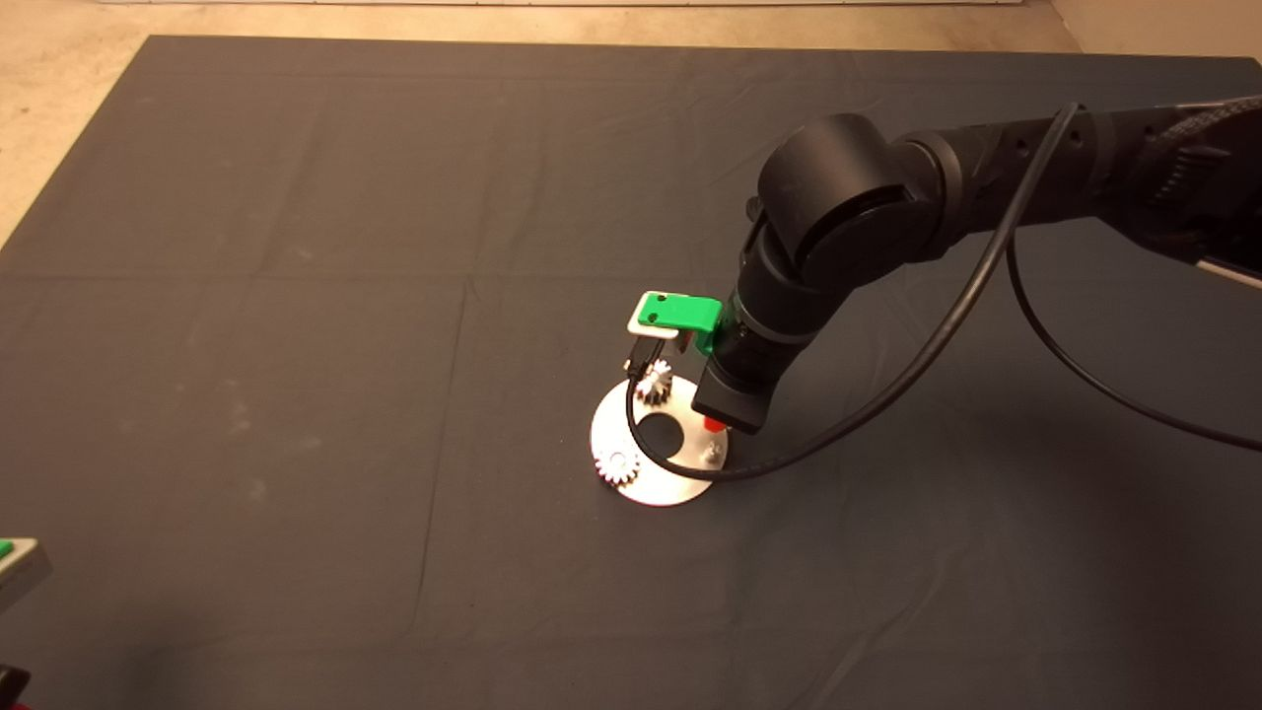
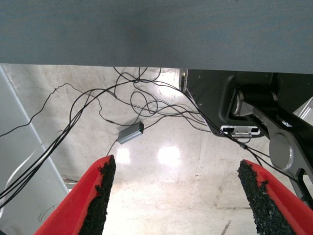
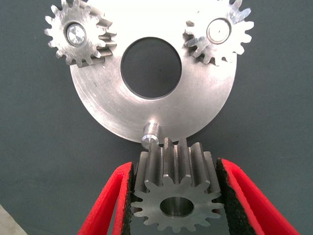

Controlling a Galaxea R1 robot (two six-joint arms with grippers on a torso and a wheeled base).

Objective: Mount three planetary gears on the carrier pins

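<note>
right gripper (image 3: 177, 196) clenched on the third gear (image 3: 175, 193), black pads pressing its toothed sides, centre hole facing the wrist camera. lower ends of the red fingers (image 3: 110, 205) cut off by the frame edge. just beyond the held gear stands the one bare pin (image 3: 149, 133) at the near rim of the silver disc (image 3: 195, 117); gear sits close to the pin but not on it, can't tell if its teeth touch the disc rim. farther across the disc, past the big centre hole, two seated gears (image 3: 78, 33) and (image 3: 218, 33), each on its own pin, pin tops showing in their holes; outer teeth of both overhang the disc rim, the first one clipped by the frame edge.

head view: disc (image 1: 659, 490) lies on the dark mat (image 1: 296, 296) covering the worktop, roughly mid-mat. right arm (image 1: 848, 217) comes in from the right and hangs over the disc, wrist hiding the fingers and the held gear; only a red tip shows under it. a black cable (image 1: 937, 335) loops across the disc. seated gears visible at (image 1: 618, 464) and (image 1: 654, 380), the latter partly hidden by the camera mount.

left gripper (image 1: 15, 562) parked at lower left edge, mostly cut off. its wrist view shows fingers (image 2: 100, 196) spread wide, holding nothing, over pale floor with tangled cables (image 2: 122, 103) and a small grey box (image 2: 130, 132).
</note>
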